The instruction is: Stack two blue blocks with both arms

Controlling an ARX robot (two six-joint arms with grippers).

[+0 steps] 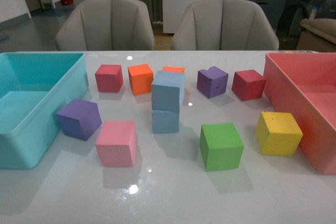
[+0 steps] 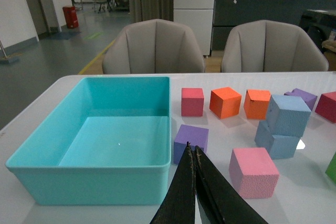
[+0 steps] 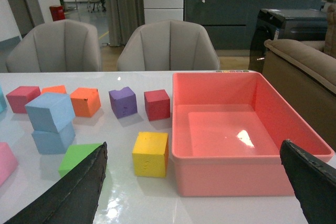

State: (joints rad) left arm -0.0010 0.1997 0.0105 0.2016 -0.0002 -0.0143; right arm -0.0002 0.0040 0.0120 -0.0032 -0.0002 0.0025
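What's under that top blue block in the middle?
The top blue block sits on another blue block, turned slightly askew to it. Beneath both is the white table. The lower block's top face is covered, so it cannot be seen.

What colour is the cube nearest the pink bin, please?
Yellow; clearest in the right wrist view.

Light is dim and cool in the front view, brighter in both wrist views. Overhead lamps leave small white glare spots on the glossy tabletop [image 1: 157, 192], and soft shadows fall toward the camera from each cube. The pink bin [image 3: 231, 129] floor shows a bright reflection. Focus stays fairly sharp, backgrounds slightly soft
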